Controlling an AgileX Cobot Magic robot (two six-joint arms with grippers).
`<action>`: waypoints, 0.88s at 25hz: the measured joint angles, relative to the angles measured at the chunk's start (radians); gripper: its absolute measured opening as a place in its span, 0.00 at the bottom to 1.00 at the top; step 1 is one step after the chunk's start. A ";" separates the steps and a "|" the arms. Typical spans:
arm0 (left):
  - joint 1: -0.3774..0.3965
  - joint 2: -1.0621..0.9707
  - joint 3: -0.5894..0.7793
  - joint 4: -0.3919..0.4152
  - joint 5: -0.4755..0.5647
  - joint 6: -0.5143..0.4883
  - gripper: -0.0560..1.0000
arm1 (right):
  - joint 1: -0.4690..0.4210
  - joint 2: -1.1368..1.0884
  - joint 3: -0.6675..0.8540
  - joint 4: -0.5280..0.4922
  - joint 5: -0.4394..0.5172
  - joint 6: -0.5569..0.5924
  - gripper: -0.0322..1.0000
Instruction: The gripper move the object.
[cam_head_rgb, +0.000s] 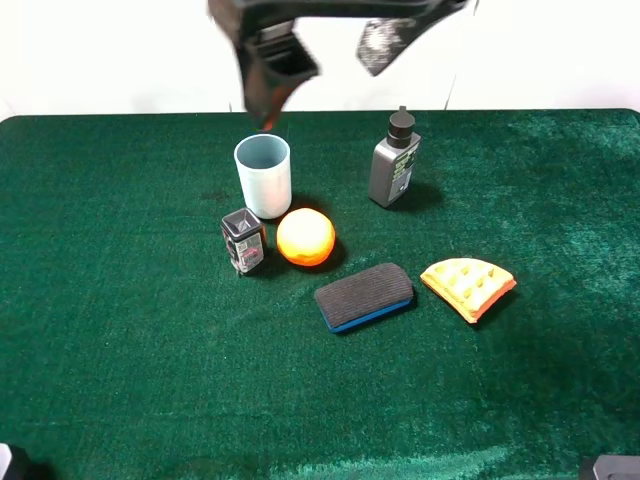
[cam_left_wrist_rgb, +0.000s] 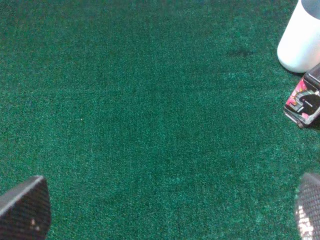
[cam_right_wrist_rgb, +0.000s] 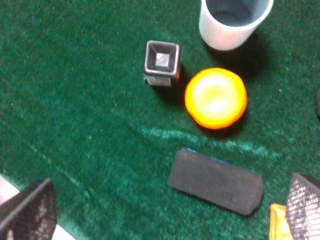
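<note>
On the green cloth: the object (cam_head_rgb: 243, 240) stands upright just beside the orange ball (cam_head_rgb: 305, 237), on the ball's left in the high view, and in front of the pale cup (cam_head_rgb: 263, 175).
Object seen from the right wrist: its square dark top (cam_right_wrist_rgb: 162, 62) faces the camera, well away from both fingers and not between them.
Right gripper (cam_right_wrist_rgb: 167, 212): raised above the table, jaws spread wide, nothing between them; one mesh-patterned finger (cam_right_wrist_rgb: 31, 212) and the other (cam_right_wrist_rgb: 305, 207) show at opposite edges of that view.
Below the right gripper: the dark eraser pad (cam_right_wrist_rgb: 216, 182) lies closer to the jaw gap than the object does.
Left gripper (cam_left_wrist_rgb: 167, 210): jaws spread wide over bare cloth, holding nothing; the object (cam_left_wrist_rgb: 304, 102) sits off to one side, outside its fingers.
Elsewhere: a grey bottle (cam_head_rgb: 394, 163) stands apart from the cup, and a yellow wedge (cam_head_rgb: 467, 286) lies near the eraser pad.
</note>
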 joint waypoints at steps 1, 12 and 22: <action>0.000 0.000 0.000 0.000 0.000 0.000 0.99 | 0.000 -0.020 0.017 -0.005 -0.001 0.000 0.70; 0.000 0.000 0.000 0.000 0.000 0.000 0.99 | 0.000 -0.241 0.154 -0.034 0.001 0.000 0.70; 0.000 0.000 0.000 0.000 0.000 0.000 0.99 | 0.000 -0.414 0.343 -0.103 0.001 0.000 0.70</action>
